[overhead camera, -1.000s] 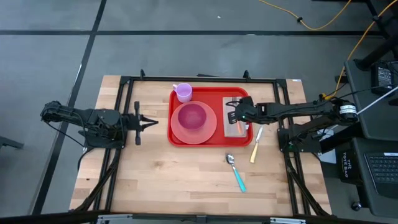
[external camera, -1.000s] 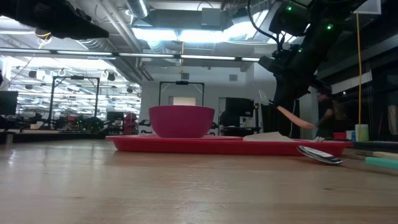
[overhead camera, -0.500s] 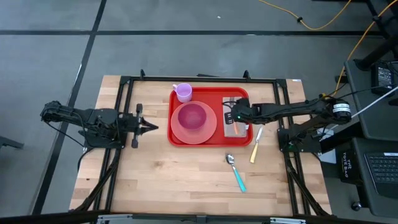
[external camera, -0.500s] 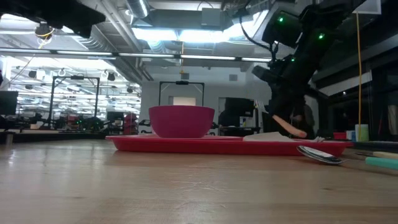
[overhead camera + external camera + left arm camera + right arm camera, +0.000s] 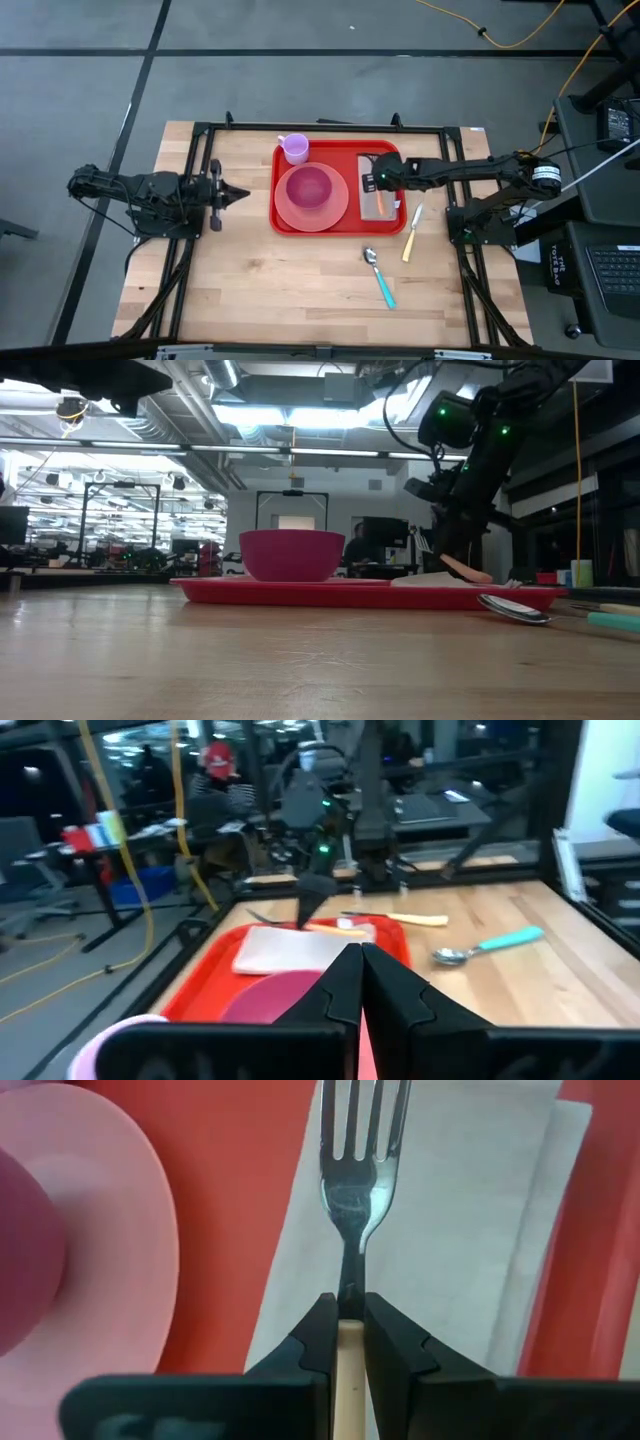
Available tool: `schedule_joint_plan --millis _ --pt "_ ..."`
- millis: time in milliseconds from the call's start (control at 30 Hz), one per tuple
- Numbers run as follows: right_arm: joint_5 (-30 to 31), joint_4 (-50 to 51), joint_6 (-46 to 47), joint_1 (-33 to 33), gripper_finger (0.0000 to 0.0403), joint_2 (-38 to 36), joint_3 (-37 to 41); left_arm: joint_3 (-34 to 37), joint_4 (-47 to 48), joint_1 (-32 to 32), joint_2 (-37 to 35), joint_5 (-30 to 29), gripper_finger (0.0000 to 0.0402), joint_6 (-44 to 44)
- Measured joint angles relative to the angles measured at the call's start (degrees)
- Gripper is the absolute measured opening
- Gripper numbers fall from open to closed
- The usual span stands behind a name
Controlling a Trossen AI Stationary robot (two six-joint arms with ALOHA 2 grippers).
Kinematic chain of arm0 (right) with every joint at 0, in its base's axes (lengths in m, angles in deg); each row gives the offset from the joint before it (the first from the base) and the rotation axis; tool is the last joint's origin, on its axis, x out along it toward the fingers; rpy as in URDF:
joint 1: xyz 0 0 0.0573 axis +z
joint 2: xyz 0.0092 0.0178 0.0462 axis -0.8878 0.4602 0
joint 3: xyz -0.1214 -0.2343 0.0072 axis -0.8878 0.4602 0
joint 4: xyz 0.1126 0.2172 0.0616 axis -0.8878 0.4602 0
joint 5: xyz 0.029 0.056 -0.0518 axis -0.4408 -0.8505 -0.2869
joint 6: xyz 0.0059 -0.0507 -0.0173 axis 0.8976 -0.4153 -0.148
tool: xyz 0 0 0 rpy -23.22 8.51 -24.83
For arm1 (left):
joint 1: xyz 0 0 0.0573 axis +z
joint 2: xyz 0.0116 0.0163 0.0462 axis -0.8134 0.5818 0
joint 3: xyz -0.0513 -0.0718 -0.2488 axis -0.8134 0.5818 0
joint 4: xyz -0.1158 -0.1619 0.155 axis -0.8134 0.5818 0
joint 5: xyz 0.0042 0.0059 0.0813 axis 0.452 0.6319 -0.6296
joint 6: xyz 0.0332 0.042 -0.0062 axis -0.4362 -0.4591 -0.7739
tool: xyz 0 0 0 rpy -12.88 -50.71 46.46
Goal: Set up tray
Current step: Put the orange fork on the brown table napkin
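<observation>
Fork held over the napkin on the tray

The red tray (image 5: pixel 283 218) lies on the far half of the wooden bench (image 5: pixel 290 290), between the two arms. On it sit a pink plate (image 5: pixel 335 208) with a magenta bowl (image 5: pixel 309 186), and to the right of them a white napkin (image 5: pixel 373 205). A lilac cup (image 5: pixel 294 148) stands at the tray's far left corner.

The right gripper (image 5: pixel 377 182) reaches in over the tray from the right, its fingers (image 5: pixel 318 1338) clamped on the neck of a fork (image 5: pixel 357 1140) whose tines point out over the napkin. In the low view the fork's pale handle (image 5: pixel 466 569) slants down close to the tray.

The left gripper (image 5: pixel 238 192) waits over the bench well left of the tray, fingers pressed together and holding nothing.

On the bare bench near the tray's right side lie a knife (image 5: pixel 411 235) with a yellow handle and a spoon (image 5: pixel 379 276) with a teal handle
</observation>
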Motion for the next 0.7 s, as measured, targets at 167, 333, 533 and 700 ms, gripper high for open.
schedule_joint_plan --millis 167,333,533,700 --pt "-0.7 1.3 1.4 -0.1 0.0035 0.0 0.0 0.0 0.1 0.0 -0.2 -2.6 0.0005 0.7" --pt "-0.7 1.4 2.5 -0.1 0.0035 0.5 0.0 0.0 0.3 0.0 -0.2 -2.5 0.0008 1.0" --pt "-0.7 1.2 2.6 -0.4 0.0035 0.7 0.0 0.0 0.3 0.0 -0.2 -2.5 0.0004 1.0" --pt "-0.7 -0.2 2.5 -0.9 0.0035 2.8 0.0 0.0 0.2 0.0 -0.2 -2.5 0.0006 1.2"
